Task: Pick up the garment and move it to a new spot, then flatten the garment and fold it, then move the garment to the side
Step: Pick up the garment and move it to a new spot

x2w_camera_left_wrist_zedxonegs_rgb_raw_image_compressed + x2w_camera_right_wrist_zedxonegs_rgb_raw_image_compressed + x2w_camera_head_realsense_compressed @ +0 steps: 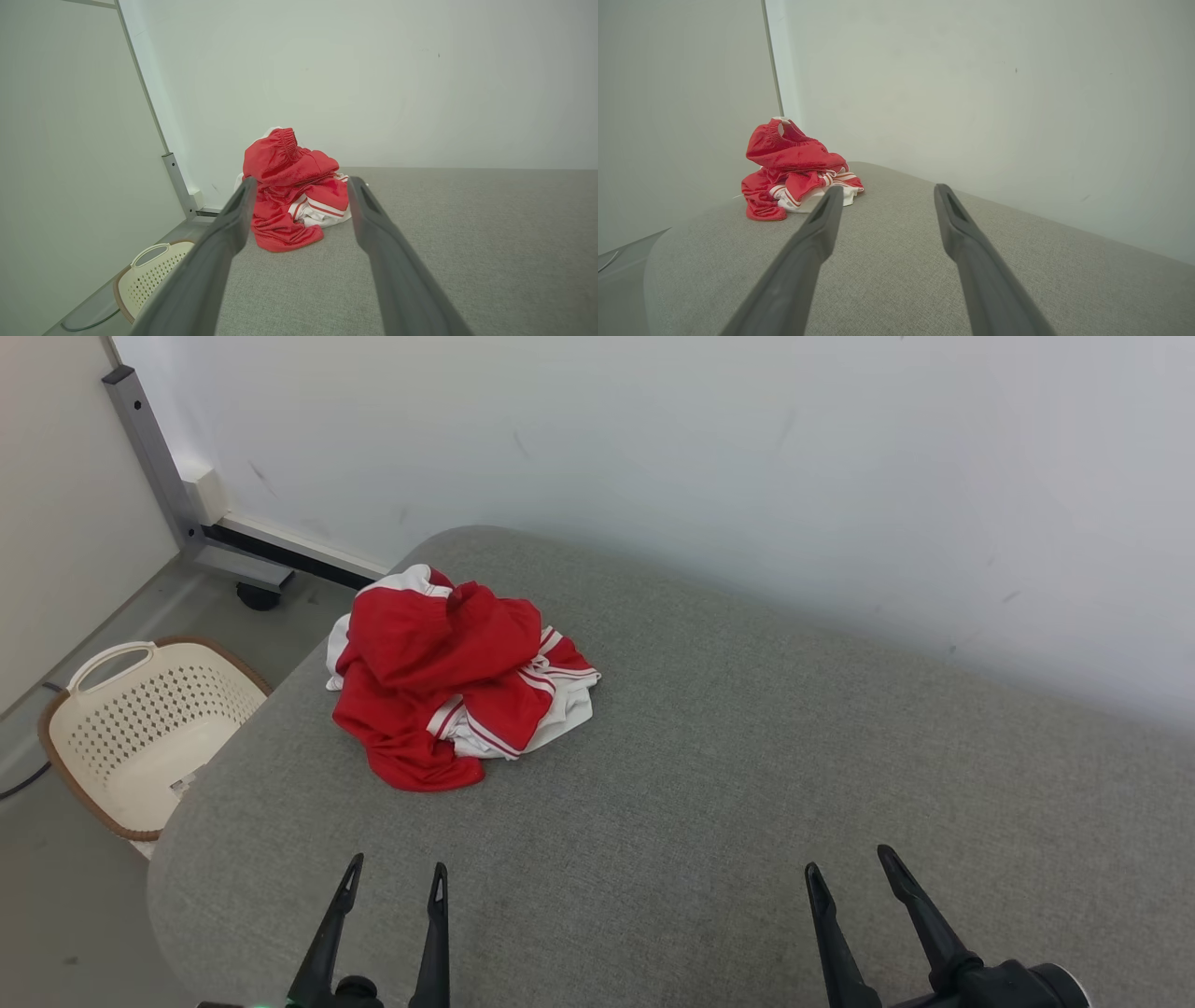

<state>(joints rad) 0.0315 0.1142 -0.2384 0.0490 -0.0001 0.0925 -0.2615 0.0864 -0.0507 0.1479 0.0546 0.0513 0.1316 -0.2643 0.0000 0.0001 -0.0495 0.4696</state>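
A red garment [439,681] with white stripes lies crumpled in a heap on the far left part of the grey padded surface [709,775]. My left gripper [396,877] stands open near the front edge, well short of the heap and in line with it. In the left wrist view the garment [292,189] sits ahead between the spread fingers. My right gripper [850,863] is open at the lower right, far from the cloth. The right wrist view has the garment [794,170] off to the left, beyond its open gripper [886,189]. Nothing is held.
A cream perforated laundry basket [140,728] stands on the floor left of the surface, also in the left wrist view as the basket [149,273]. A white wall [700,457] runs behind the surface, with a grey metal post [154,457] at the far left corner.
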